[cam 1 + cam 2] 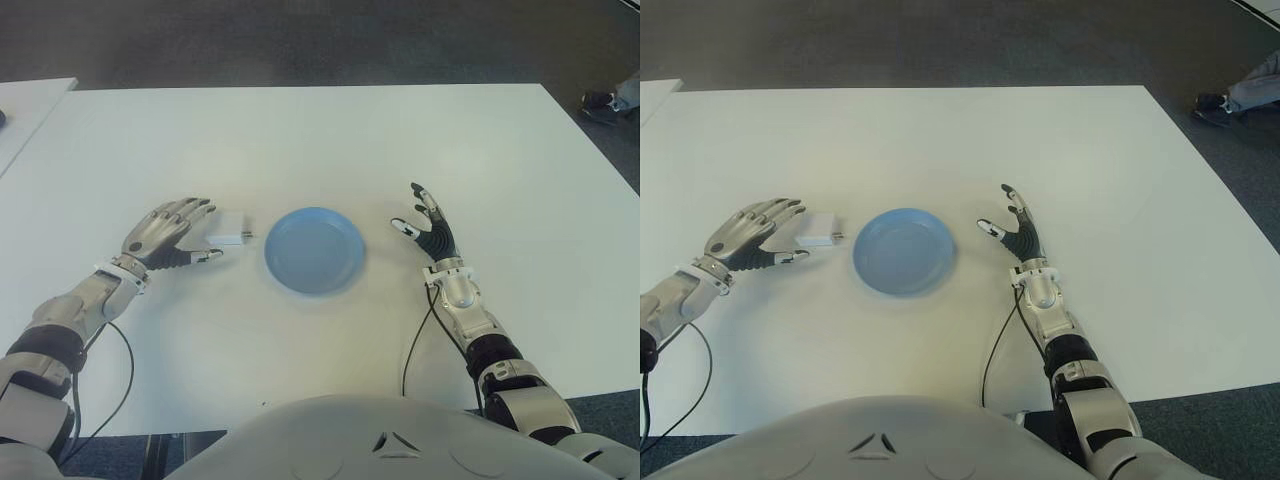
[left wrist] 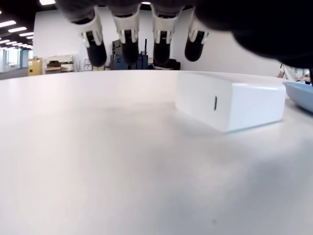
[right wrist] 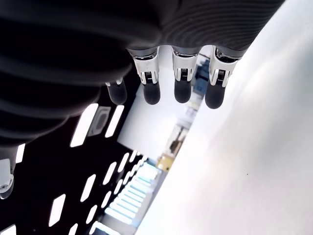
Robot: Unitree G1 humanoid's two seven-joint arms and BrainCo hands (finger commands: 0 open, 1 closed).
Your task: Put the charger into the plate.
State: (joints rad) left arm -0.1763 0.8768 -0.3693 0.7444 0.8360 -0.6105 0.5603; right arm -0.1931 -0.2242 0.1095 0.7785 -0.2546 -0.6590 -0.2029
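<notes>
One charger (image 1: 228, 227) and one plate (image 1: 315, 249) are sitting on the tabletop (image 1: 330, 140); left hand (image 1: 165, 235) hovering spread beside the charger, right hand (image 1: 430, 228) spread too, both holding nothing.

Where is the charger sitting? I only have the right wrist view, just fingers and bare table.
Observer: The charger lies on the table, just left of the blue plate.
Operator: Is it held?
Observer: No. The left robot hand hovers open beside it, fingers above the table.
Operator: Anything in the plate?
Observer: Nothing. The right robot hand shows open on the plate's right.
</notes>
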